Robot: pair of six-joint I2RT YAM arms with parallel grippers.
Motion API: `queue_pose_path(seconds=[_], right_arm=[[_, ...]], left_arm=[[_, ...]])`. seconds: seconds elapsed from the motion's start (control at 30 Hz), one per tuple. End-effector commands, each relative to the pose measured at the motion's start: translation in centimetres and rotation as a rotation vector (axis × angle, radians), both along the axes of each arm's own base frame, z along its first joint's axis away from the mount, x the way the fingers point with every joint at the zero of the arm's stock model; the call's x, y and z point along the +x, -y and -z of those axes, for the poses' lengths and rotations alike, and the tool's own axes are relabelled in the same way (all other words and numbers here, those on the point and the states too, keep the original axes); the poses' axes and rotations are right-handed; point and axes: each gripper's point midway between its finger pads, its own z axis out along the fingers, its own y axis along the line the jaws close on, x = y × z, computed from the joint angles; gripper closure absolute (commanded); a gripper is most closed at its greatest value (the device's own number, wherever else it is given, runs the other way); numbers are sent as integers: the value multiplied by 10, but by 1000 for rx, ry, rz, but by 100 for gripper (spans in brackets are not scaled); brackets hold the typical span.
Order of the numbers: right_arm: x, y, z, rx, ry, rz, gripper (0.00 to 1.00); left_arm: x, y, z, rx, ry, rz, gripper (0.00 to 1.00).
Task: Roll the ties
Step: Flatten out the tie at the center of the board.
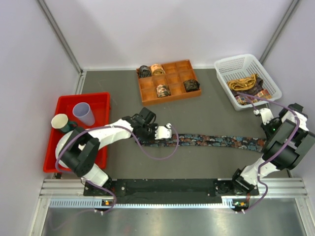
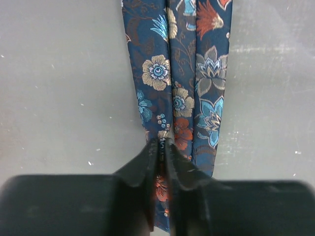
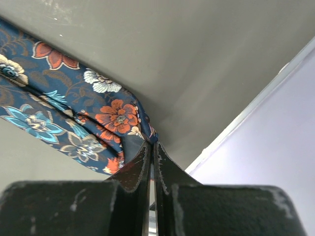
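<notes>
A dark blue floral tie [image 1: 216,141] lies stretched across the table, its length running left to right. My left gripper [image 2: 161,143] is at the tie's left end [image 1: 173,139], shut on a fold of the fabric that shows between its fingers. My right gripper [image 3: 153,143] is at the tie's right end near the side wall, shut on the edge of the cloth, which hangs lifted and folded [image 3: 106,120]. Several rolled ties [image 1: 163,90] sit in compartments of a brown wooden tray [image 1: 170,73].
A white basket [image 1: 224,66] at the back right holds loose gold and patterned ties [image 1: 247,84]. At the left stands a red bin [image 1: 101,101] with two cups [image 1: 83,114]. Purple cables [image 1: 157,155] loop off both arms. Walls close in the table on three sides.
</notes>
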Motion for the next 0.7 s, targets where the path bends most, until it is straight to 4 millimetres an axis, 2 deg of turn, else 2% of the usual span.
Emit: queue_pose_path(seconds=[0.0, 0.07, 0.2, 0.27, 0.3, 0.5, 0.57, 0.6, 0.63, 0.67], right_arm=[[13, 13, -10, -47, 35, -2, 100], [13, 15, -12, -60, 44, 2, 100], [14, 18, -14, -76, 57, 8, 100], [14, 21, -14, -84, 60, 10, 100], [13, 22, -14, -88, 61, 12, 100], [8, 23, -12, -99, 47, -6, 100], [5, 26, -14, -121, 47, -21, 100], [3, 27, -13, -123, 42, -26, 100], [2, 27, -14, -125, 38, -44, 100], [-1, 27, -14, -123, 31, -47, 100]], left_arm=[[3, -5, -12, 20, 34, 3, 96], [-1, -10, -15, 21, 39, -1, 100], [-11, -23, -23, 24, 55, 1, 100], [-19, -32, -20, 37, 59, 4, 100], [-20, -34, -25, 25, 75, 5, 100], [-38, -48, -11, 51, 50, 24, 100], [-41, -46, -12, 42, 23, 21, 86], [-43, -45, -13, 39, 12, 21, 75], [-42, -41, -18, 21, 9, 13, 57], [-43, -40, -20, 11, 3, 10, 51]])
